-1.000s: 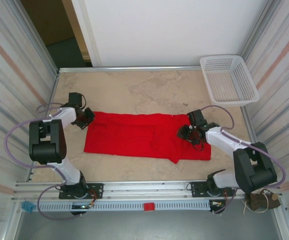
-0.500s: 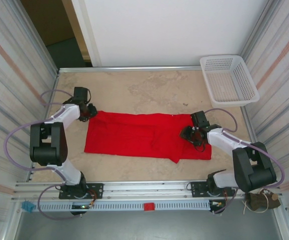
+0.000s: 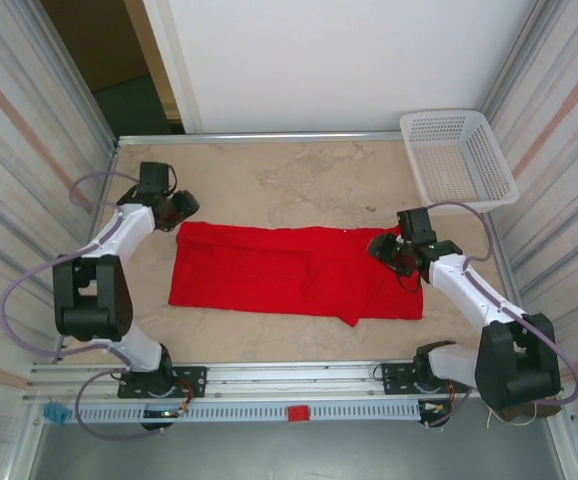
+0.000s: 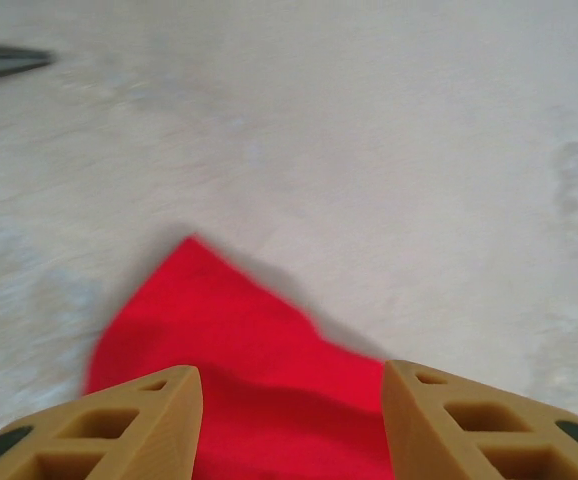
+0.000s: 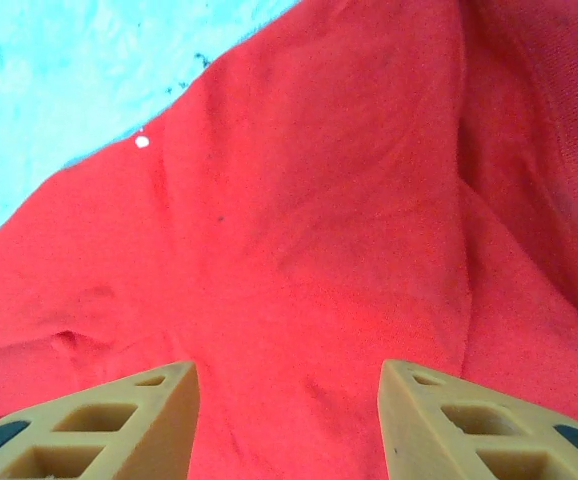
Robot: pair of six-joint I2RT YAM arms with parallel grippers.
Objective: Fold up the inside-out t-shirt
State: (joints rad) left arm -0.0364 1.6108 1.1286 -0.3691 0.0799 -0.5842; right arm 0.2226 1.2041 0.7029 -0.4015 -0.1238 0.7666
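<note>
left gripper (image 3: 182, 206): spread, nothing pinched; tan fingers (image 4: 119, 425) stand apart with an open gap
left gripper vs cloth: a corner of the inside-out t-shirt (image 3: 289, 270) lies flat just ahead of and below the fingertips; bare table (image 3: 299, 175) lies beyond and to both sides
right gripper (image 3: 384, 248): spread, not pinching; tan fingers (image 5: 109, 420) stand apart above the cloth
right gripper vs cloth: over the t-shirt's right end; red cloth lies under and ahead of the fingertips; a strip of table shows ahead to the left
t-shirt layout: one long red band flat on the table, stretched between the two grippers; a small flap pokes out on its near edge, closer to the right gripper
cloth by right gripper: soft creases; a fold ridge runs ahead on the right; small pucker by the left finger
contact right: can't tell if the fingertips touch the cloth
basket (image 3: 459, 158): white mesh, beyond the right gripper, well apart from the t-shirt
</note>
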